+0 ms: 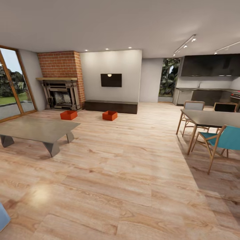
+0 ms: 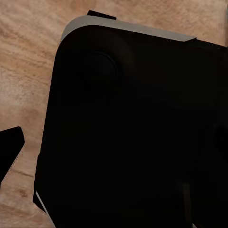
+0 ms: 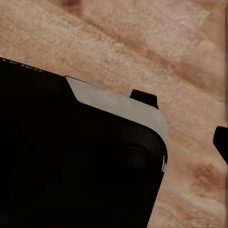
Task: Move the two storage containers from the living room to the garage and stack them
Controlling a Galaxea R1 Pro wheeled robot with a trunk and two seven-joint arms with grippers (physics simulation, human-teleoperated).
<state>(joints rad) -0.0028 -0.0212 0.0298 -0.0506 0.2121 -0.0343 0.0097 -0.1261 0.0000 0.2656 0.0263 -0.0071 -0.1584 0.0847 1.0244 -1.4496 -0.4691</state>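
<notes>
Two orange-red storage containers stand on the living room's light wood-plank floor (image 1: 126, 166), far ahead of me. One container (image 1: 68, 115) sits in front of the brick fireplace (image 1: 61, 95). The other container (image 1: 109, 115) sits in front of the long dark cabinet (image 1: 111, 106). Both are upright and apart from each other. In the left wrist view a dark fingertip (image 2: 9, 149) pokes in beside my black base (image 2: 133, 133). The right wrist view has a dark fingertip (image 3: 221, 142) over the planks beside the black base (image 3: 71, 161). The garage is out of view.
A low grey coffee table (image 1: 36, 129) stands at the left, short of the containers. A dining table (image 1: 213, 118) with wooden chairs and a blue chair (image 1: 223, 140) stands at the right. Glass doors (image 1: 11, 83) line the left wall. A wide strip of floor runs between the two tables.
</notes>
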